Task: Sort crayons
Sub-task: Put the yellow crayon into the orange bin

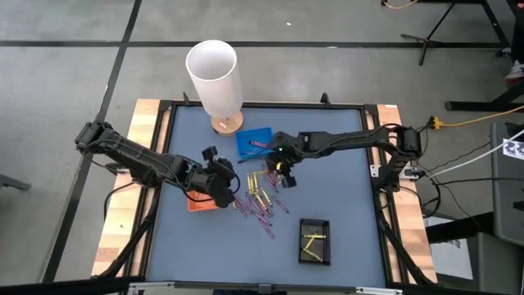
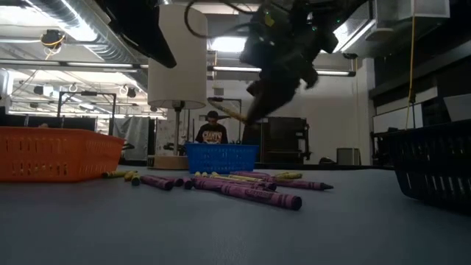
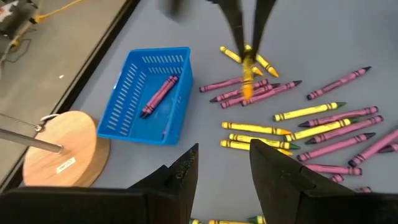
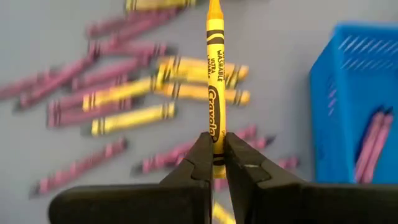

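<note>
Right wrist view: yellow crayon (image 4: 214, 93) points lengthwise straight out from right end effector (image 4: 216, 163)

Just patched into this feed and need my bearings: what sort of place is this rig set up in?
Most likely a robotics lab or workshop. The low view shows exposed ceiling ducts and strip lights over a big open room, and the high view shows a bare concrete floor with a yellow cable beside the table.
</note>
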`<state>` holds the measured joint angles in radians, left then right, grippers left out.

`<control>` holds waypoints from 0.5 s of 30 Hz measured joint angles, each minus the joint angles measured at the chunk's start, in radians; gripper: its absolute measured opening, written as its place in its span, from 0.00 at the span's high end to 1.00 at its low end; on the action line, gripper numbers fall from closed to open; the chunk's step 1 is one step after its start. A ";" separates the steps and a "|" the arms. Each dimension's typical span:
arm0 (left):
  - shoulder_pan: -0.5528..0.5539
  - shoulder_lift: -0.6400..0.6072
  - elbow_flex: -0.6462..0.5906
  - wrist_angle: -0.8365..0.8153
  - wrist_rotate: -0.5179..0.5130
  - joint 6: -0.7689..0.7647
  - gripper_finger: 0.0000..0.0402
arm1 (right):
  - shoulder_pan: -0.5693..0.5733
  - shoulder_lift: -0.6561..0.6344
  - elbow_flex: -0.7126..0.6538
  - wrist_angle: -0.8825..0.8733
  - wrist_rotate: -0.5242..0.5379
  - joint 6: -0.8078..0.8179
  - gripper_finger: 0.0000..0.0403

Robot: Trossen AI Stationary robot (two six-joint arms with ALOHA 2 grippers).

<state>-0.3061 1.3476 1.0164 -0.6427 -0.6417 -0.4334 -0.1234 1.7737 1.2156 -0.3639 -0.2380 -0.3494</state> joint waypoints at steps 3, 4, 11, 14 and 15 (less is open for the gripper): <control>0.000 0.000 0.000 0.007 0.005 0.000 0.68 | 0.000 0.000 0.000 0.090 0.000 0.044 0.95; 0.000 0.000 0.000 0.007 0.005 0.000 0.68 | 0.000 0.000 0.000 0.118 0.000 0.061 0.95; 0.000 0.000 0.000 0.008 0.005 0.000 0.68 | 0.000 -0.002 0.000 0.291 0.000 0.168 0.95; 0.000 0.000 0.000 0.008 0.005 0.001 0.68 | 0.000 -0.002 0.000 0.341 -0.018 0.170 0.95; 0.000 0.000 0.000 0.008 0.005 0.001 0.68 | 0.000 -0.002 0.000 0.359 -0.028 0.170 0.95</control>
<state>-0.3059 1.3476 1.0164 -0.6346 -0.6366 -0.4328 -0.1236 1.7718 1.2160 -0.0054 -0.2656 -0.1795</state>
